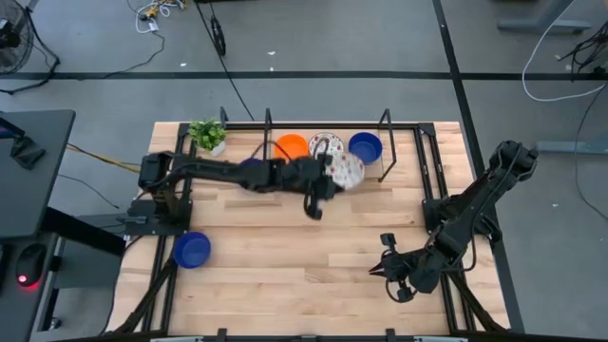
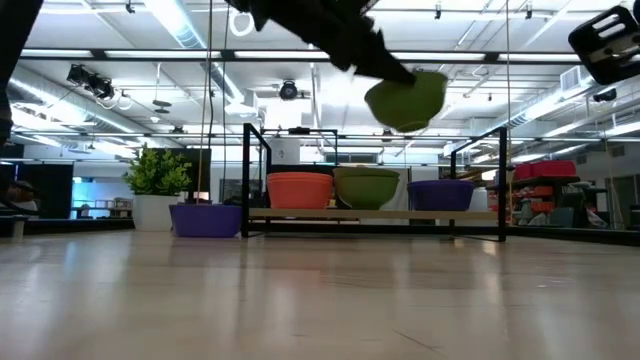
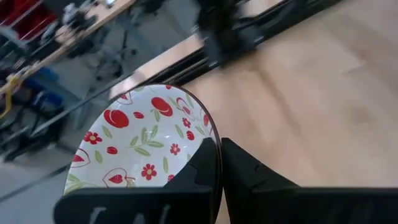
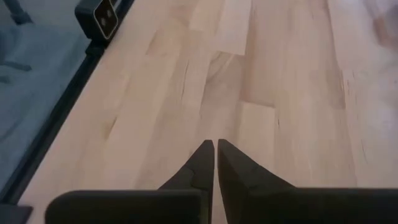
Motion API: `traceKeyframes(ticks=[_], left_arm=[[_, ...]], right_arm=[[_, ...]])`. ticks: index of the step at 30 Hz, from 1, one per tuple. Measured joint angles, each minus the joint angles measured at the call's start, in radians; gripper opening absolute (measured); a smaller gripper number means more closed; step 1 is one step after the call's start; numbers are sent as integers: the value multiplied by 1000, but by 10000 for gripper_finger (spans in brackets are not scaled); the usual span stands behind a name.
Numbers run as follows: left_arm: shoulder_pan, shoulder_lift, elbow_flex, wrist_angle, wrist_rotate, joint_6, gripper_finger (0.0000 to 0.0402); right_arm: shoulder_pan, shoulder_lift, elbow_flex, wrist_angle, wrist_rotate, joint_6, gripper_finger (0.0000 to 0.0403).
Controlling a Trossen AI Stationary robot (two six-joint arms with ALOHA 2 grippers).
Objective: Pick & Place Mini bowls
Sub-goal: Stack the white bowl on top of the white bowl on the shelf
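Note:
My left gripper (image 1: pixel 332 177) reaches across the table's far middle and is shut on a white mini bowl with red flowers (image 3: pixel 146 140). In the low view the held bowl (image 2: pixel 405 100) has a green outside and hangs high above the table. At the far edge, an orange bowl (image 1: pixel 292 145), a patterned bowl (image 1: pixel 321 143) and a blue bowl (image 1: pixel 365 146) sit in a black rack (image 1: pixel 385 122). Another blue bowl (image 1: pixel 191 249) rests on its base near the table's left edge. My right gripper (image 4: pixel 215 149) is shut over bare wood at the near right (image 1: pixel 389 268). My left gripper pinches the floral bowl by its rim (image 3: pixel 216 142), one finger (image 3: pixel 202 165) inside the bowl and the other finger (image 3: pixel 245 171) outside. The bowl is lifted clear of the table and tilted, just in front of the rack.
A small potted green plant (image 1: pixel 207 134) stands at the far left corner, seen beside the blue bowl in the low view (image 2: pixel 157 185). The black rack frame (image 2: pixel 255 175) runs along the far edge. Bare wood (image 1: pixel 285 266) spans the table's middle and near side.

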Motion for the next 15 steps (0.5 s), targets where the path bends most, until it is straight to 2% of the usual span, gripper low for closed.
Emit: traceKeyframes(ticks=[6,15], left_arm=[[109,12,-1,-7,0,-3,11],[188,37,-2,-45,-44,-40,11]], right_arm=[[0,1,0,-3,0,-1,22],[0,1,0,-3,0,-1,23]])
